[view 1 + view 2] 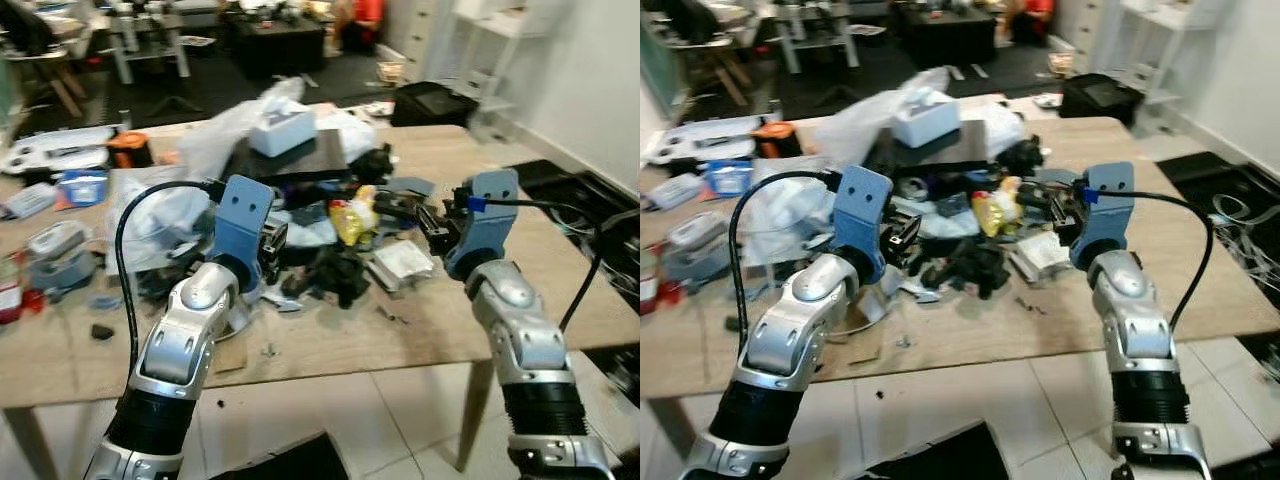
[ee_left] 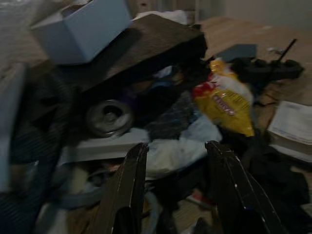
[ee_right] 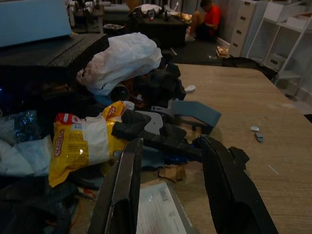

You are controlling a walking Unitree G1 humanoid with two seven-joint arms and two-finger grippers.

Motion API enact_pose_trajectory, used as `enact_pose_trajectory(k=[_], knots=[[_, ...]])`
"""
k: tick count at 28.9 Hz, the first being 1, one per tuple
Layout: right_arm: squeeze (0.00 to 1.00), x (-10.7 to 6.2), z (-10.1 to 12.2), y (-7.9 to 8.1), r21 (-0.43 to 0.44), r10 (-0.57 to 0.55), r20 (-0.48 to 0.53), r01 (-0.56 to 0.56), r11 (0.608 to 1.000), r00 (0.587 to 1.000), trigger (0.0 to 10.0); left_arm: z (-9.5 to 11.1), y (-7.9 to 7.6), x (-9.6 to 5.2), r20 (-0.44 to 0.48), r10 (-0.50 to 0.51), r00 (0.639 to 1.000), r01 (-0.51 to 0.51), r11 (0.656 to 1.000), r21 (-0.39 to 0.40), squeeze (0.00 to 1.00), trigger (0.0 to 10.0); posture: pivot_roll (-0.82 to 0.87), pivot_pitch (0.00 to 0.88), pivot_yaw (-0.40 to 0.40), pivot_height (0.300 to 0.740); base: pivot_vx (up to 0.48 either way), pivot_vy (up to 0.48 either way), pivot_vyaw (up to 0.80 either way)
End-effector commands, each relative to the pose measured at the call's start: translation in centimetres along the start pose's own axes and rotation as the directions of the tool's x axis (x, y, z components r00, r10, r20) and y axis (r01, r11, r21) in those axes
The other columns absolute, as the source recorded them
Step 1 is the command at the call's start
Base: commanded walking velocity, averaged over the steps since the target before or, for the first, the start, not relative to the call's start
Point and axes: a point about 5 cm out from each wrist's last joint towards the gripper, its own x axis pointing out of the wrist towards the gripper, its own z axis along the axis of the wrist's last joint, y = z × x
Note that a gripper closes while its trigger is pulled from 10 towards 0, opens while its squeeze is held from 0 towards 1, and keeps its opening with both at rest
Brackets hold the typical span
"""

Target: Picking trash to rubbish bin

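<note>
Both pairs of my fingers stand spread with nothing between them. My left gripper point(image 2: 173, 190) hovers low over the near edge of the trash heap on the wooden table point(image 1: 330, 340), its fingertips above pale crumpled wrapping. My right gripper point(image 3: 170, 185) hangs beside the heap's right flank, near a flat white packet point(image 1: 402, 260). Just beyond lies the yellow snack bag point(image 3: 83, 141), close to black foam scraps point(image 3: 146, 129). Farther back, a dark slab point(image 1: 290, 160) carries a light blue box point(image 1: 282, 130), with a white plastic bag point(image 3: 122, 61) beside it. A person in red point(image 3: 210, 17) sits far off.
</note>
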Motion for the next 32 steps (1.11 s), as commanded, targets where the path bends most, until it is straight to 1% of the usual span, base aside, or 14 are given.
enact_pose_trajectory(k=[1,3,4,6,10,11,13,18,20,21,22,23,29,32], knots=[[0.00,0.3,-0.2,0.9,-0.011,0.116,-0.059,-0.117,0.993,0.992,10.0,0.0,-0.2,-0.5,0.016,-0.078,0.997,0.077,0.996,0.037,0.00,10.0,0.09,0.080,-0.006,0.740,0.000,0.000,0.00],[0.00,0.3,-0.2,0.9,-0.016,0.142,-0.075,-0.144,0.990,0.987,10.0,0.2,-0.4,-0.7,0.033,-0.116,0.993,0.114,0.992,0.053,0.00,10.0,0.09,0.080,-0.006,0.740,0.000,0.000,0.00],[1.00,0.4,-0.3,0.8,-0.004,0.160,-0.086,-0.161,0.987,0.983,10.0,0.5,-0.8,-0.9,0.049,-0.194,0.980,0.190,0.979,0.077,0.00,10.0,0.09,0.082,-0.005,0.740,0.000,0.000,0.00],[1.00,0.5,-0.4,0.9,0.030,0.188,-0.094,-0.186,0.982,0.978,10.0,0.7,-1.3,-1.1,0.056,-0.288,0.956,0.281,0.954,0.105,0.00,10.0,0.09,0.082,-0.005,0.740,0.000,0.000,0.00],[1.00,0.8,-0.7,1.1,0.064,0.221,-0.098,-0.215,0.975,0.970,10.0,0.8,-1.5,-0.8,0.044,-0.326,0.944,0.318,0.938,0.137,0.00,10.0,0.09,0.084,0.000,0.740,0.000,0.000,0.00],[1.00,1.3,-1.2,1.6,0.099,0.264,-0.100,-0.255,0.962,0.959,10.0,0.9,-1.5,0.0,0.024,-0.331,0.943,0.322,0.930,0.176,0.00,10.0,0.10,0.096,0.011,0.740,0.000,0.000,0.00],[1.00,1.5,-1.3,1.7,0.108,0.277,-0.097,-0.267,0.958,0.956,10.0,1.0,-1.5,0.2,0.022,-0.336,0.942,0.326,0.927,0.184,0.00,10.0,0.10,0.096,0.011,0.740,0.000,0.000,0.00],[1.00,2.0,-1.6,2.1,0.113,0.312,-0.091,-0.302,0.947,0.946,10.0,1.3,-1.6,0.5,0.029,-0.350,0.936,0.339,0.923,0.179,0.00,10.0,0.10,0.102,0.013,0.740,0.000,0.000,0.00],[1.00,2.5,-2.0,2.5,0.043,0.336,-0.113,-0.333,0.942,0.935,10.0,1.4,-2.0,0.6,0.031,-0.378,0.925,0.368,0.914,0.173,0.00,10.0,0.10,0.104,0.009,0.740,0.000,0.000,0.00],[1.00,2.5,-2.0,2.5,0.043,0.336,-0.113,-0.333,0.942,0.935,10.0,1.4,-2.0,0.6,0.031,-0.378,0.925,0.368,0.914,0.173,0.00,10.0,0.10,0.104,0.009,0.740,0.000,0.000,0.00],[0.53,2.8,-2.1,2.7,0.021,0.340,-0.116,-0.340,0.940,0.933,10.0,1.5,-2.3,0.7,0.035,-0.394,0.918,0.384,0.908,0.168,0.00,10.0,0.10,0.104,0.009,0.740,0.000,0.000,0.00],[0.00,3.1,-2.1,2.9,0.012,0.343,-0.114,-0.344,0.939,0.932,10.0,1.6,-2.6,0.7,0.038,-0.407,0.913,0.396,0.903,0.166,0.00,10.0,0.10,0.104,0.009,0.740,0.000,0.000,0.00],[0.00,3.9,-3.0,4.1,-0.006,0.412,-0.119,-0.416,0.909,0.903,10.0,1.5,-3.2,0.9,0.039,-0.427,0.904,0.414,0.892,0.181,0.00,10.0,0.11,0.114,-0.008,0.740,0.000,0.000,0.00],[0.00,3.8,-4.0,4.8,-0.088,0.453,-0.180,-0.473,0.877,0.873,10.0,1.4,-3.1,0.7,0.034,-0.424,0.905,0.411,0.892,0.188,0.00,10.0,0.12,0.115,-0.013,0.740,0.000,0.000,0.00]])
